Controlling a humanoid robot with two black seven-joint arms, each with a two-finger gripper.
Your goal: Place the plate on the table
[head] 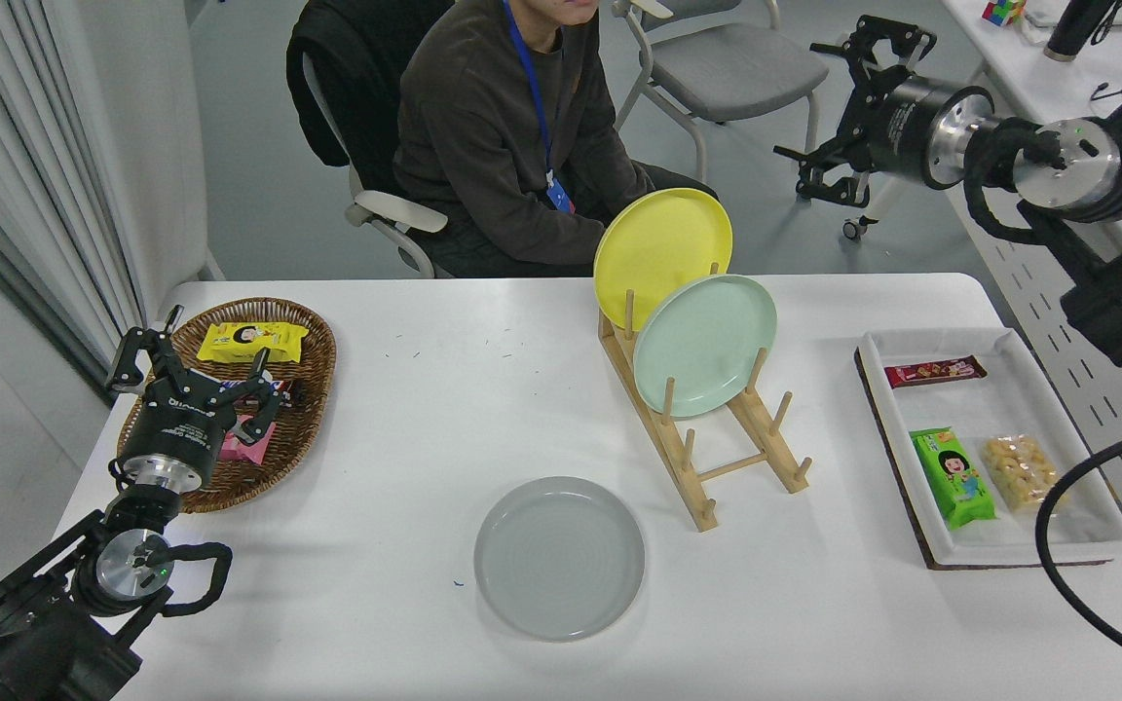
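Observation:
The pale grey plate (559, 557) lies flat on the white table (444, 389), near the front edge and in front of the wooden rack. My right gripper (839, 117) is open and holds nothing; it hangs high at the upper right, beyond the table's far edge and well away from the plate. My left gripper (186, 365) stays parked at the lower left, open over the wicker basket.
A wooden rack (707, 438) holds a yellow plate (663, 243) and a mint green plate (705, 343) upright. A wicker basket (313, 375) of snacks sits at the left, a white tray (1058, 389) of snacks at the right. A person (512, 146) sits at the far side.

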